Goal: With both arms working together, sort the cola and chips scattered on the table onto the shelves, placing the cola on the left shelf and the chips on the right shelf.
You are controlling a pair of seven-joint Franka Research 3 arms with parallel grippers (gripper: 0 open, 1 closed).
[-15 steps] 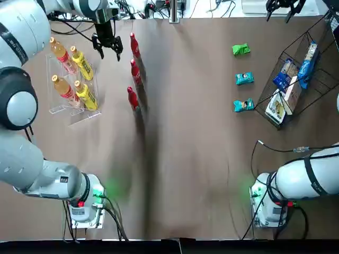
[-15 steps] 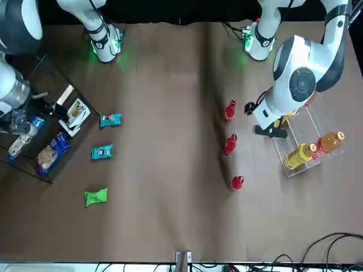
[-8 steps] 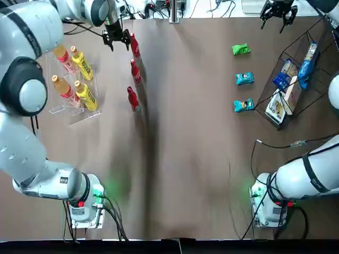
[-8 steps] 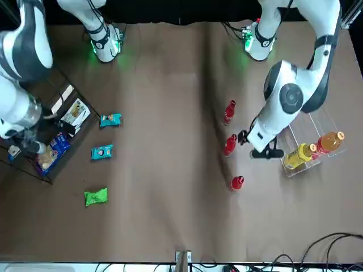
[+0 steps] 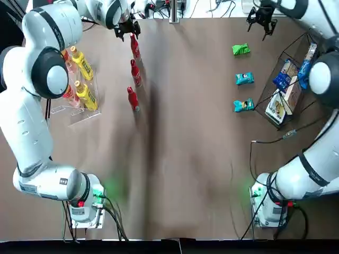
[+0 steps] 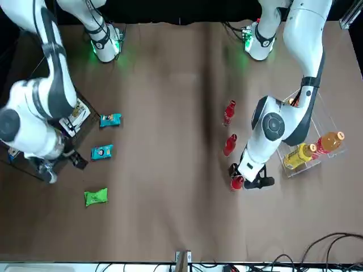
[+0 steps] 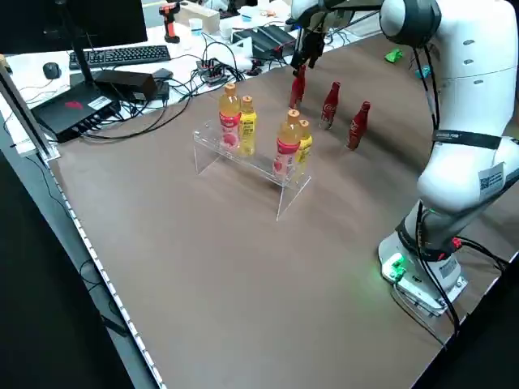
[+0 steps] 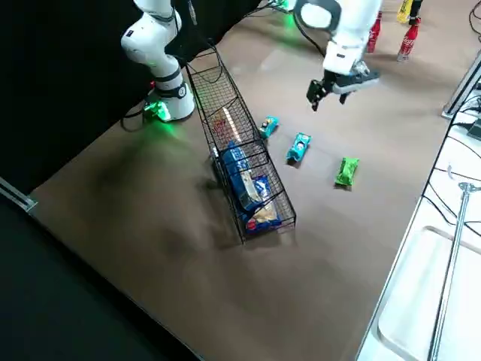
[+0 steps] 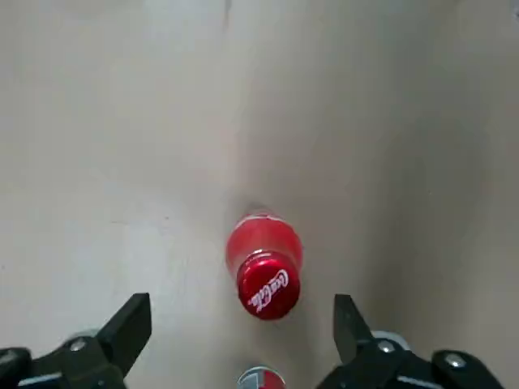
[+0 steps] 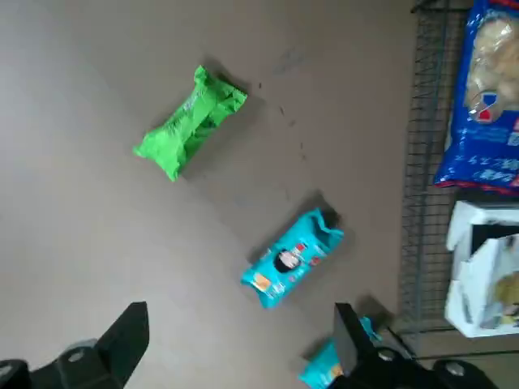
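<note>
Both arms have moved lower near the far edge of the table in the last second. Nothing grasped yet, nothing sorted.

Left end effector moved from beside the left shelf to above the far cola bottle. In the left wrist view the red cap sits between the fingers, which are spread wide and empty. They look above cap height, so the judgement is pre-grasp alignment, not contact.

All three cola bottles stand upright in a row on the table, just beside the left shelf: far one, middle one, near one. The left shelf holds only orange-and-pink bottles and yellow bottles.

Right end effector came down from high up by the right shelf in towards the chips, and now hangs short of the green packet, near it but not over it. Its fingers are wide open and empty in the right wrist view. Two teal packets lie flat in line with the green one, near the open side of the right shelf, which holds only larger blue and white packages.

Read: both arms are starting their first picks in parallel, from the far end of each row. Left likely needs a straight descent to close on the bottle neck; a tall slim bottle will tip if nudged off-centre. Right needs to come over the green packet first.
</note>
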